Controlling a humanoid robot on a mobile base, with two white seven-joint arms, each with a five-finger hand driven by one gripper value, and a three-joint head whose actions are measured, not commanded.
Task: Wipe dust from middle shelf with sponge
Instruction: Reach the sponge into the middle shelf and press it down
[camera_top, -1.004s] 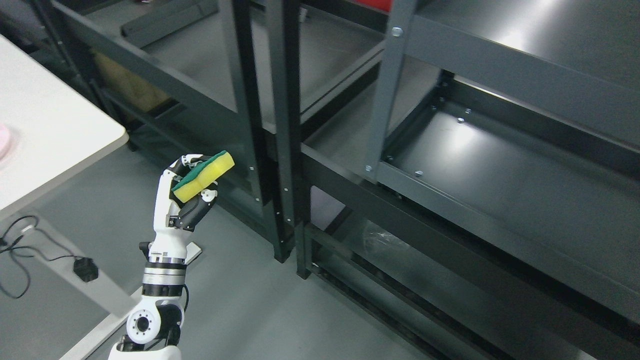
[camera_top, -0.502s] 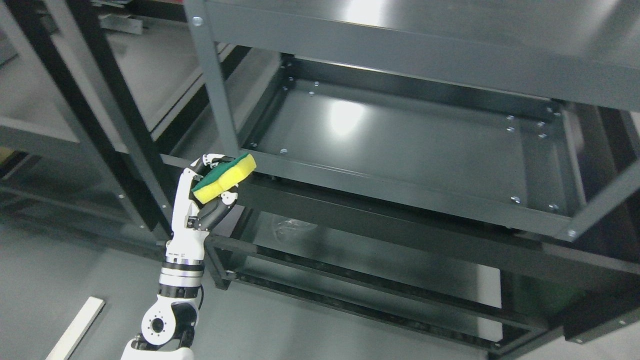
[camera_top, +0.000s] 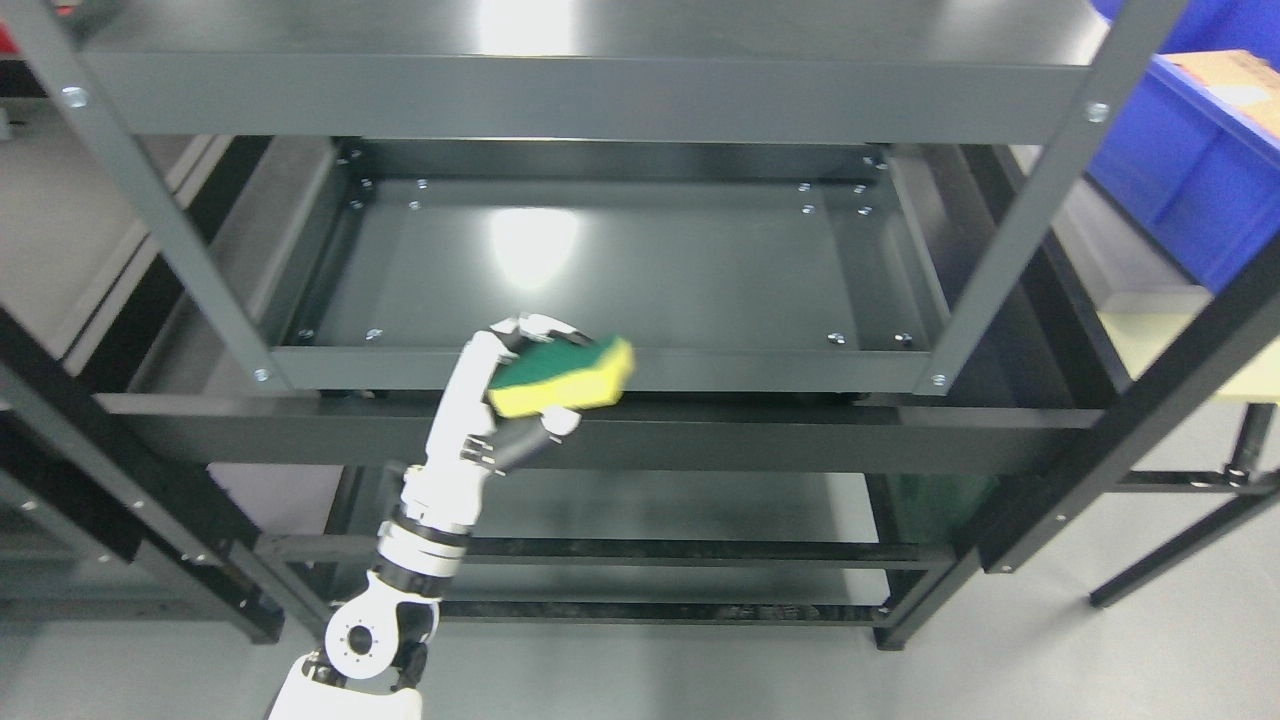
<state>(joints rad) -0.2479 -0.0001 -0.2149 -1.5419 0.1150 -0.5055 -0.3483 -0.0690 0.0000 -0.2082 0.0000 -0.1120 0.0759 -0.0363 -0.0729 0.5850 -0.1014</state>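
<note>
Over the last second the camera has swung right, so the dark metal rack (camera_top: 640, 95) now sits square in front instead of off at an angle, and the white table seen earlier is gone from view. The left hand (camera_top: 505, 400) is clamped on the yellow and green sponge (camera_top: 562, 376), held up in front of the near rim of the middle shelf (camera_top: 640, 270), not yet over its surface. A blue bin (camera_top: 1180, 180) shows at the far right. The right hand is not in view. The robot looks lined up to start; the wipe itself has not begun, and the next move would be reaching the sponge over the rim onto the shelf.
</note>
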